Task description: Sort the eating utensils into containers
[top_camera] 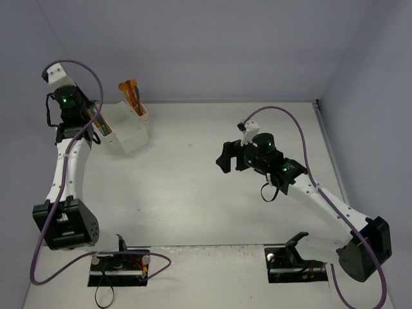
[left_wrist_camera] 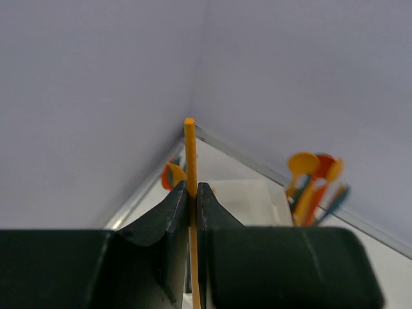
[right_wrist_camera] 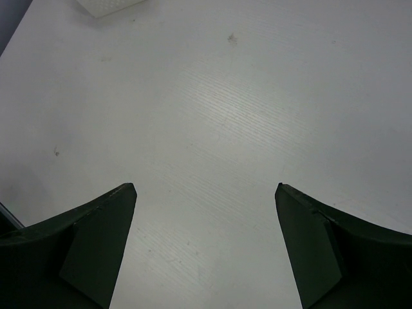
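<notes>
Top external view has the left claw (top_camera: 96, 123) reached out to the far left of the desk (top_camera: 193, 199), right up against the white organizer (top_camera: 127, 133), whose joined bins sit just to that claw's right. A bunch of orange utensils (top_camera: 132, 93) stands upright in the bin farthest from the claw, heads poking above the rim. From the left wrist view, the left claw (left_wrist_camera: 191, 191) is pinched tight on a thin orange utensil handle (left_wrist_camera: 189, 148). Its two black fingers (left_wrist_camera: 174, 212) press against both sides of the handle, which runs straight up between them and juts well past the tips. The working end is hidden, so spoon, fork or knife cannot be told. Ahead and to the right of this claw, a cluster of utensils (left_wrist_camera: 313, 183), orange spoons with red and teal pieces, leans together in one white bin (left_wrist_camera: 257, 199). Ahead and slightly left, just beside the held handle, a few more utensil heads (left_wrist_camera: 171, 175) in orange, red and teal show low down. The right claw (top_camera: 224, 158) hangs over the middle of the desk, well apart from the organizer. In the right wrist view that claw (right_wrist_camera: 206, 190) is spread wide, fingers (right_wrist_camera: 96, 235) far apart with only desk surface (right_wrist_camera: 257, 96) showing between them. A white corner of the organizer (right_wrist_camera: 106, 5) peeks in far ahead to its left.
</notes>
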Robot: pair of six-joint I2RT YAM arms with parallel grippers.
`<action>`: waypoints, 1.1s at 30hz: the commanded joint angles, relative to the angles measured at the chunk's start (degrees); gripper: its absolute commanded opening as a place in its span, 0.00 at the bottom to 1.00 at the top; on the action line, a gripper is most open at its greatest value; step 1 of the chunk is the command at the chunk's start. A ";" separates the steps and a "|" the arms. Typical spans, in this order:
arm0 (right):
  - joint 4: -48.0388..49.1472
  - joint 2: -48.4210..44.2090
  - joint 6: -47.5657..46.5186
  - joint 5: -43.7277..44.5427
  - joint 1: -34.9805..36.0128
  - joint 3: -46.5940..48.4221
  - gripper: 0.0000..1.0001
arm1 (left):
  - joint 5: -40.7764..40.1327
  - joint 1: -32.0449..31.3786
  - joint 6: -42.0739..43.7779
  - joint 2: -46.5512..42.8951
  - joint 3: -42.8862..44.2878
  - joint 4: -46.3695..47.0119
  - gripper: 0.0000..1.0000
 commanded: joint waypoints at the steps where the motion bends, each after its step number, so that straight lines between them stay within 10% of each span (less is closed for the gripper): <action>1: 1.76 1.51 -1.94 -1.32 -0.69 1.60 0.87 | -0.17 2.34 2.75 5.33 3.49 9.20 0.00; 17: 0.83 3.17 -2.33 -0.96 -1.89 1.78 0.87 | 3.35 2.74 -1.35 15.69 -3.06 23.18 0.01; 27: -0.93 -0.60 -2.76 1.24 -2.25 3.31 0.87 | 3.86 2.73 0.52 2.97 -9.27 19.81 0.58; 33: -4.94 -5.28 -3.11 8.45 -2.25 5.44 0.89 | 4.55 2.56 0.70 -9.31 -3.75 2.61 0.74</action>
